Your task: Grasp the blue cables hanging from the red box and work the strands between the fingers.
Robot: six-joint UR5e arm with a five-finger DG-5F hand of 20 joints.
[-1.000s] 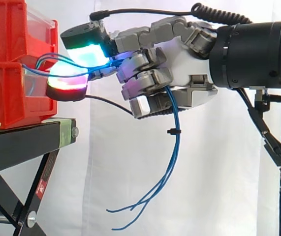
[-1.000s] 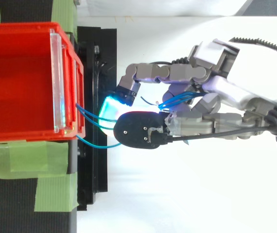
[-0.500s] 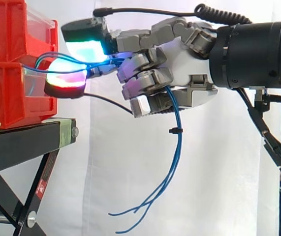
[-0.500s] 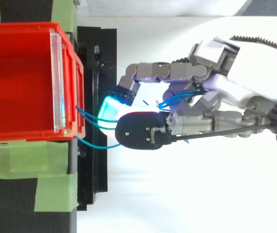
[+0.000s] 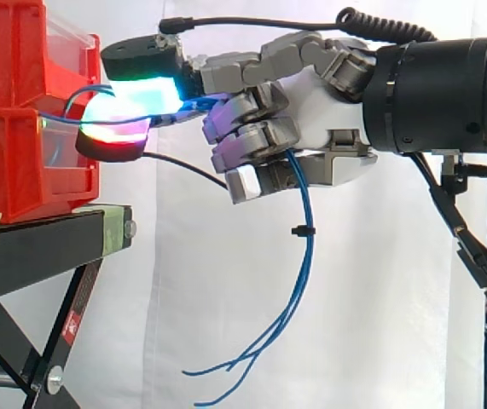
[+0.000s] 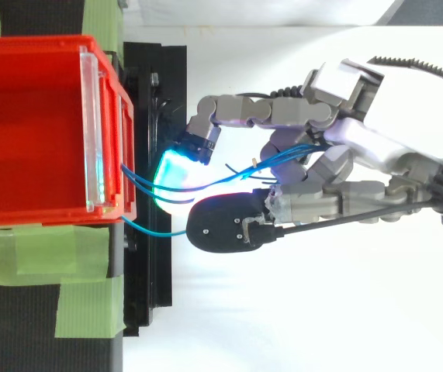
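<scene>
From the side, my hand [image 5: 315, 128] is clenched on the blue cables [image 5: 301, 243], which run from the red box [image 5: 13, 128] through my curled fingers and dangle below. From above, strands cross between my pads [image 6: 176, 169]. The grasp is made, but working them looks barely begun.

The side camera stands close and level beside the work, facing the white curtain [image 5: 183, 298], while the top camera looks straight down from near above; both share the red bin [image 5: 21, 111] at left, the hand [image 5: 320, 119] entering from the right, and the blue cables [image 5: 301, 256] between them.
</scene>
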